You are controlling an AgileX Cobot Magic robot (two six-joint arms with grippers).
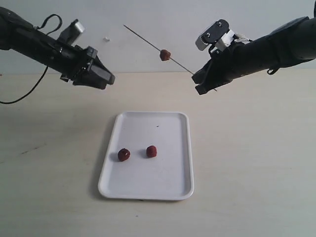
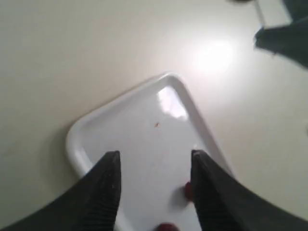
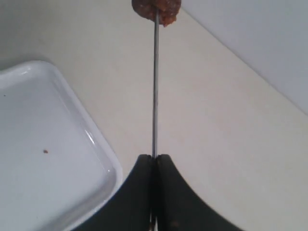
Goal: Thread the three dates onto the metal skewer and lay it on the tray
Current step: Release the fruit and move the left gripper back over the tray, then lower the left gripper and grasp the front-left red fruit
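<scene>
One date (image 1: 165, 55) is threaded on the metal skewer (image 1: 143, 38), held aloft at upper centre by the right pincer (image 1: 200, 83) clamped on its end, while two dates (image 1: 124, 154) (image 1: 151, 151) wait unthreaded on the tray (image 1: 168, 123) at lower centre, and the left pincer (image 1: 106, 79) at upper left gapes empty.

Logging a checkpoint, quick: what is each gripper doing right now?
Left gripper: open, holding nothing.
Right gripper: shut on the metal skewer, which has one date threaded on it.

Left wrist view: one date (image 2: 187, 191) half behind the jaws, second date (image 2: 166, 226) partly off-frame, both blurred
</scene>
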